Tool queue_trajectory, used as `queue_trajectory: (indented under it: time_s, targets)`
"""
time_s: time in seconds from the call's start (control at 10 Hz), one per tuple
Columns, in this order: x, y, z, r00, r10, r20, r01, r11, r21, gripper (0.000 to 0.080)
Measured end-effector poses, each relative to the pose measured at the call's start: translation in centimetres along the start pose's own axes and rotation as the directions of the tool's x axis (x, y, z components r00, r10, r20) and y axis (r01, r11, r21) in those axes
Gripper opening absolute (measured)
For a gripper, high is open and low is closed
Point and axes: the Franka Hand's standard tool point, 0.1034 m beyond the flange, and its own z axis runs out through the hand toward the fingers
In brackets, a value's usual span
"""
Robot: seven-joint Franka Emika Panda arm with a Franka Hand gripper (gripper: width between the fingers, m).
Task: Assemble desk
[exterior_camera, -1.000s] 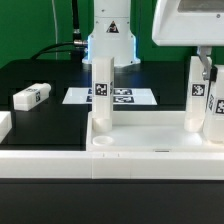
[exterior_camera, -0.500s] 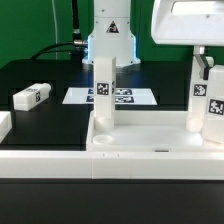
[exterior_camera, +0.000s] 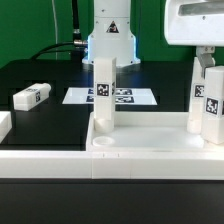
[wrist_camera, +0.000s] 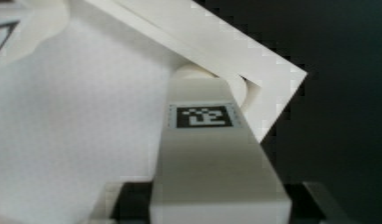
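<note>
The white desk top (exterior_camera: pixel 150 140) lies at the front with its rim up. One white tagged leg (exterior_camera: pixel 103 95) stands upright at its far corner on the exterior view's left. My gripper (exterior_camera: pixel 206 70) is shut on a second leg (exterior_camera: pixel 205 110), held upright at the near corner on the exterior view's right. In the wrist view this leg (wrist_camera: pixel 209 130) sits between the dark fingers (wrist_camera: pixel 143 198) of my gripper (wrist_camera: pixel 214 205), tag facing the camera, and its far end meets the top's corner (wrist_camera: pixel 241 70). Whether it is seated I cannot tell.
A loose leg (exterior_camera: pixel 30 96) lies on the black table at the exterior view's left, with another white part (exterior_camera: pixel 3 125) at the edge. The marker board (exterior_camera: pixel 125 97) lies behind the top. A long low white rail (exterior_camera: pixel 50 162) runs along the front. The robot base (exterior_camera: pixel 108 40) stands at the back.
My gripper and the held leg have shifted a little toward the exterior view's left. The top and its standing legs have shifted slightly right.
</note>
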Motion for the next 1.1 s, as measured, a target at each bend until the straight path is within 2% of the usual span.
queue_trajectory:
  time_s: [0.1,0.3,0.4,0.5,0.6,1.0,1.1]
  targets:
    - [0.02,0.01,0.01,0.998,0.061,0.004,-0.061,0.998,0.002,0.0291]
    - [0.01,0.02,0.03,0.998,0.065,0.004,-0.065,0.998,0.001,0.0291]
    - [0.01,0.08,0.07,1.0,0.015,0.004,-0.015,1.0,-0.004,0.0381]
    - [-0.1,0.11,0.12,0.999,-0.048,0.01,0.048,0.999,-0.014,0.0573]
    - [-0.23,0.13,0.15,0.995,-0.094,0.017,0.095,0.995,-0.026,0.0626]
    - [-0.37,0.05,0.43,0.893,-0.449,0.015,0.45,0.893,-0.033,0.0648]
    - [-0.49,0.05,0.5,0.829,-0.559,0.017,0.559,0.828,-0.037,0.0649]
